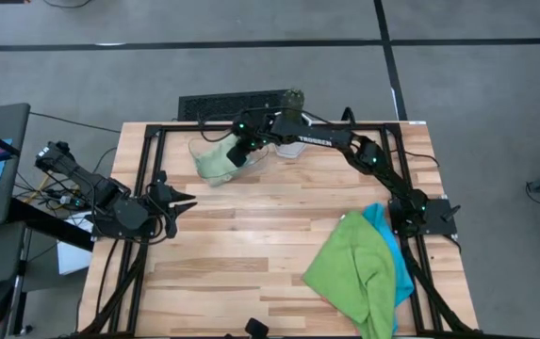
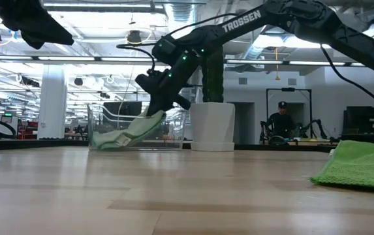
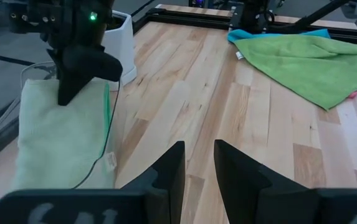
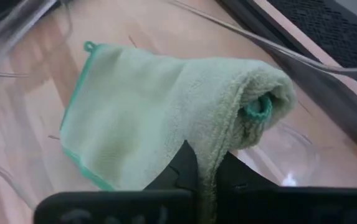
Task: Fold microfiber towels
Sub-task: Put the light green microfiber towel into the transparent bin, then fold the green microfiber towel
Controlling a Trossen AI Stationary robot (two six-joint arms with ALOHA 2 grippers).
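Right tool (image 1: 238, 153): reached across to the far side of the pale wooden counter (image 1: 251, 245), over the clear plastic tray (image 1: 201, 148). Its two dark fingers are pressed onto a fold of the pale green microfiber towel with darker green edging (image 4: 166, 112), pinching it. In the low view this tool (image 2: 155, 108) holds one end of the towel (image 2: 131, 130) raised while the rest slopes down to the tray floor.

Pale green towel: folded, lying inside the tray (image 2: 98, 127); the left wrist view shows it (image 3: 60, 143) as a long folded pad with a small white label at one edge.

White square pot holding a green plant (image 2: 211, 124): stands just beside the tray, at the far edge of the counter.

Left tool (image 1: 180, 201): raised near the left edge of the counter, well apart from the tray, holding nothing. Its fingers (image 3: 172, 171) stand a little apart, with a narrow gap between them.

Bright green microfiber towel (image 1: 350, 273): spread loosely at the counter's near right corner, on top of a cyan blue towel (image 1: 383, 221) whose edge shows along its far and right sides.

A person (image 2: 280, 121) sits in the room beyond the counter.
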